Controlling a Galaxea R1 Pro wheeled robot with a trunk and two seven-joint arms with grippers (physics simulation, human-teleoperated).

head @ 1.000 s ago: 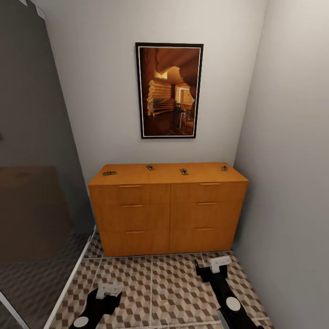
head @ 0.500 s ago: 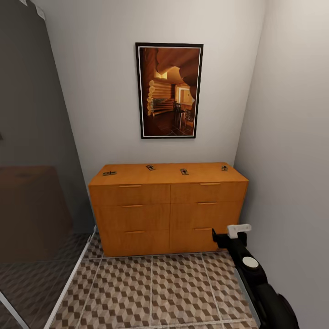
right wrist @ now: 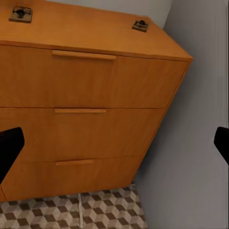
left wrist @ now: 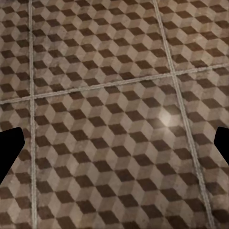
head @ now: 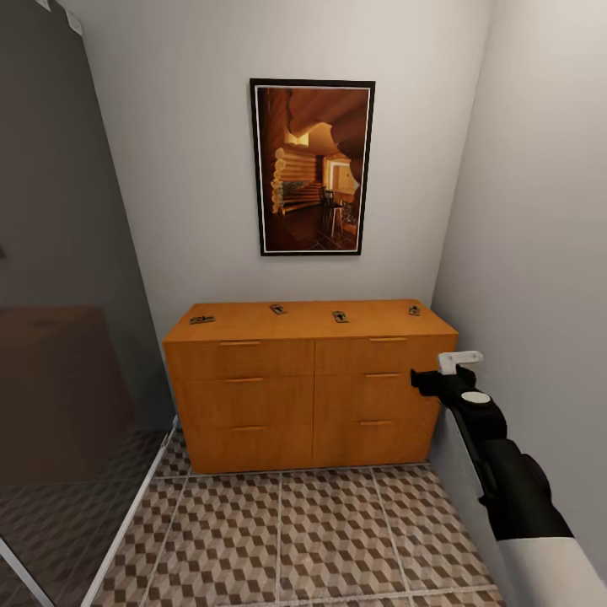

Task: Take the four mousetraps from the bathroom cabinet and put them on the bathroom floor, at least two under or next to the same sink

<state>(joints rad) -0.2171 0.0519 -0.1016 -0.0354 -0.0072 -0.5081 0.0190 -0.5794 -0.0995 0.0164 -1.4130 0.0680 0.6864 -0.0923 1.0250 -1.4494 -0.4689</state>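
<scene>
The orange-brown cabinet [head: 312, 388] stands against the back wall. Four mousetraps lie on its top: one at the left edge [head: 202, 319], two mid-top [head: 277, 308] [head: 340, 317], and one near the right end [head: 414, 310]. My right gripper [head: 440, 370] hovers in front of the cabinet's right end, at upper-drawer height, open and holding nothing. The right wrist view faces the right drawer column [right wrist: 81, 109], with two mousetraps [right wrist: 20, 14] [right wrist: 140, 25] on top. My left gripper [left wrist: 114, 148] is open over the cube-patterned bathroom floor [left wrist: 114, 95].
A framed picture [head: 312, 167] hangs above the cabinet. A dark glass partition [head: 67, 337] closes off the left side, and a grey wall [head: 539, 278] runs close along the right beside my right arm. Tiled floor [head: 287, 531] lies in front of the cabinet.
My right arm has risen from near the floor to upper-drawer height at the cabinet's right end. The left arm has dropped out of the head view. The mousetraps have not moved.
</scene>
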